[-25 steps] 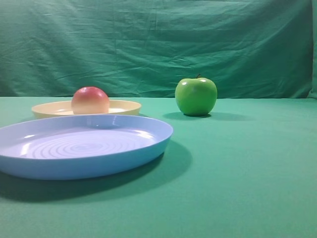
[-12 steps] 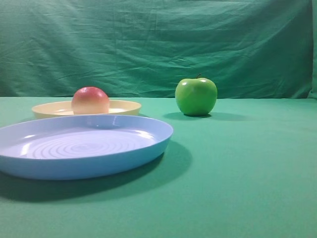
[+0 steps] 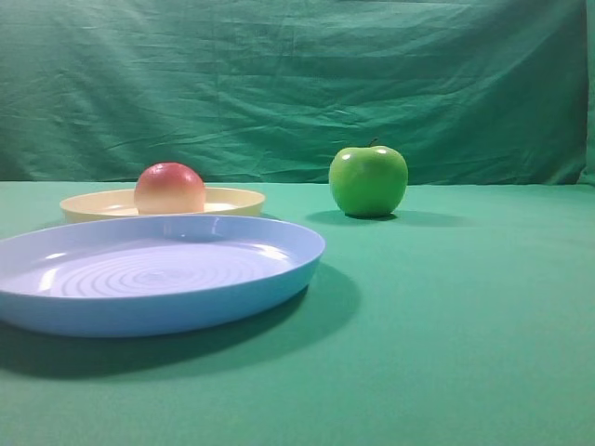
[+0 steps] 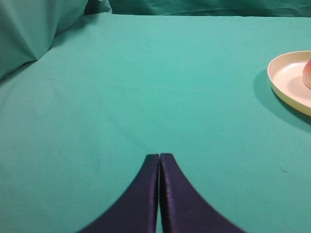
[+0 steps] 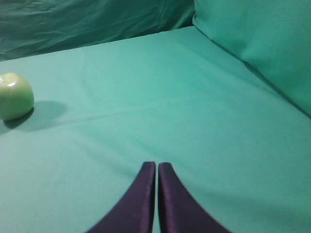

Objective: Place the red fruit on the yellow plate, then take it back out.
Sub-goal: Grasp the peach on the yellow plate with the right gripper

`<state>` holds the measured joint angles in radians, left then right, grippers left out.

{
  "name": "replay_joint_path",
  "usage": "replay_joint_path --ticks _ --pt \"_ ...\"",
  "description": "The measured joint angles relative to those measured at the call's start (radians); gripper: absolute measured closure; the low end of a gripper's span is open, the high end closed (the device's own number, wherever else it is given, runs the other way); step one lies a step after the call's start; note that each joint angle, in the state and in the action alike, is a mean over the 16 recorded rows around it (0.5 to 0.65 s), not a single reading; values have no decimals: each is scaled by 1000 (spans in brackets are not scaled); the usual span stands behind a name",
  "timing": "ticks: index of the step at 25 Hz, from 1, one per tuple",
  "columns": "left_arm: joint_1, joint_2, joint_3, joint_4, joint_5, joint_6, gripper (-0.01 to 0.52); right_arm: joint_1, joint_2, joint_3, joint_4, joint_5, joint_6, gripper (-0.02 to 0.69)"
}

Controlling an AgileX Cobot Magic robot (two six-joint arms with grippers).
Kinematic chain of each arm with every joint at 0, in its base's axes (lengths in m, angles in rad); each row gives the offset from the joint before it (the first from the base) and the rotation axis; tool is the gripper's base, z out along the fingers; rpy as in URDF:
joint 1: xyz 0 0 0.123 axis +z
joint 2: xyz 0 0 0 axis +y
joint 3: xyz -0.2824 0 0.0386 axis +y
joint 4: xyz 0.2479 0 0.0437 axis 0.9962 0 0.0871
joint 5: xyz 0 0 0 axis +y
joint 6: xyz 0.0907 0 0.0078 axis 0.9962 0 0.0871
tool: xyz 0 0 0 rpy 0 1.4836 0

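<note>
Yellow plate (image 3: 232, 198): holds red fruit (image 3: 169, 189) | blue plate (image 3: 279, 269): nothing in it | both arms' jaws pressed together, gripping nothing

A glossy green apple (image 3: 368, 181) is standing upright on the green cloth-covered surface (image 3: 465, 325), casting a soft shadow. A large light-blue plate (image 3: 153, 274) with concentric rings is lying nearer the camera, well apart from it. A wrinkled green backdrop (image 3: 297, 84) is hanging behind.

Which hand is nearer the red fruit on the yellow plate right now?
Left. The left hand, shut, has the shallow pale yellow plastic plate and the round red fruit at its view's right edge. The right hand, shut, sees only the glossy green apple.
</note>
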<state>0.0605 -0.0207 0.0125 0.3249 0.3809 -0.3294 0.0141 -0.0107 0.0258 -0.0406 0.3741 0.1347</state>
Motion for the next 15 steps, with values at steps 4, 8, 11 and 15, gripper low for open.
replay_joint_path --ticks 4,8,11,15 --pt "0 0 0 0 0 0 514 1 0 0 3 0 0 665" --pt "0 0 0 0 0 0 514 1 1 0 7 -19 0 665" --pt "0 0 0 0 0 0 514 3 14 -9 10 -44 0 665" --pt "0 0 0 0 0 0 514 17 58 -62 12 -74 0 665"
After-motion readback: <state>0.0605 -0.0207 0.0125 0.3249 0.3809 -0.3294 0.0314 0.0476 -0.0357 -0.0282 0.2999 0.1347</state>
